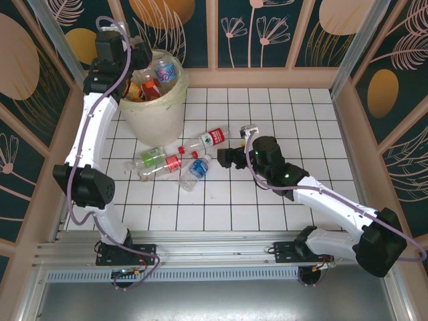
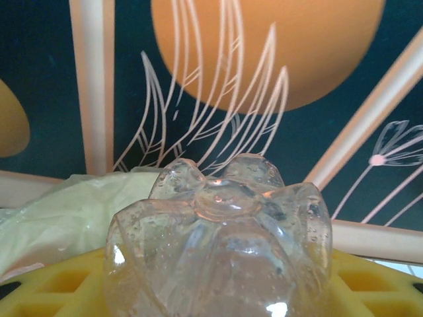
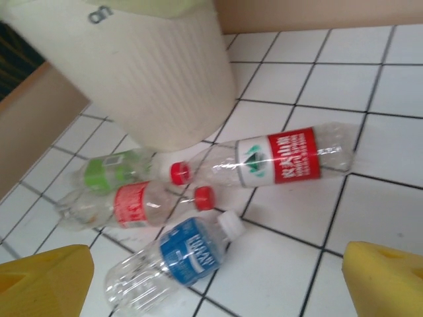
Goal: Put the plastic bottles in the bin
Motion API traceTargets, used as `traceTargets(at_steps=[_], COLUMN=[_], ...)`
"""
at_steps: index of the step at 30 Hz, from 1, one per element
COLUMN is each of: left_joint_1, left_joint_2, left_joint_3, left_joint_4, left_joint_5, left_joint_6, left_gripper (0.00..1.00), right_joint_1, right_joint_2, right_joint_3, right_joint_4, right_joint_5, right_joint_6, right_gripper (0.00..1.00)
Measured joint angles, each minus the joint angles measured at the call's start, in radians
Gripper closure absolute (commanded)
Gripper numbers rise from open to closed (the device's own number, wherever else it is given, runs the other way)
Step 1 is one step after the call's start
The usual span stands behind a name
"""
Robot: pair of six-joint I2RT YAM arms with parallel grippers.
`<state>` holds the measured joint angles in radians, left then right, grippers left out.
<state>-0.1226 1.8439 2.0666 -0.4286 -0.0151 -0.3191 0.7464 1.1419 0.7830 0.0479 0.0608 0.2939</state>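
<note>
**Count.** One bin, four loose bottles on the tiled surface, one clear bottle held in the left hand, and a pile of bottles inside the bin.

**Loose bottles.** All four lie on their sides, grouped just below and right of the bin in the top view:
- The green-label bottle is at the left of the group.
- The short red-label bottle lies right against the green-label bottle.
- The blue-label bottle has a white cap and lies lowest in the frame.
- The long red-label bottle is at the upper right of the group.

**Left hand.** It sits at the upper left of the top view, over the mouth of the bin. In the left wrist view its yellow fingers pinch the clear bottle, whose petal-shaped base faces the camera and hides the rest of its body. The pale yellow bin liner shows at the left.

**Right hand.** The right hand is near the centre of the top view, just right of the group and touching no bottle. Its fingers are spread wide and are cut off at the lower corners of the right wrist view.

**Bin contents.** A blue-and-pink label, red labels and an orange body can be made out. The left arm covers part of the mouth, so the count is probably four or more but cannot be fixed.
</note>
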Motion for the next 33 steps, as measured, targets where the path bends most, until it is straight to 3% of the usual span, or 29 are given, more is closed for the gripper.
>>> traceTargets(at_steps=[7, 16, 29, 33], left_joint_1=[0.02, 0.02, 0.02, 0.027], left_joint_2=[0.053, 0.042, 0.159, 0.175], left_joint_3=[-0.015, -0.199, -0.122, -0.1], left_joint_4=[0.032, 0.202, 0.277, 0.275], left_joint_5=[-0.047, -0.078, -0.08, -0.079], left_joint_6=[0.004, 0.0, -0.006, -0.009], left_gripper=[0.39, 0.39, 0.33, 0.23], right_joint_1=[-0.021, -0.018, -0.018, -0.018], right_joint_2=[0.032, 0.033, -0.006, 0.029], right_joint_3=[-0.004, -0.031, -0.045, -0.037], right_joint_4=[0.05, 0.058, 0.028, 0.011], right_joint_5=[0.063, -0.011, -0.062, -0.084], right_joint_6=[-0.002, -0.042, -0.078, -0.079], right_gripper=[0.01, 0.01, 0.01, 0.01])
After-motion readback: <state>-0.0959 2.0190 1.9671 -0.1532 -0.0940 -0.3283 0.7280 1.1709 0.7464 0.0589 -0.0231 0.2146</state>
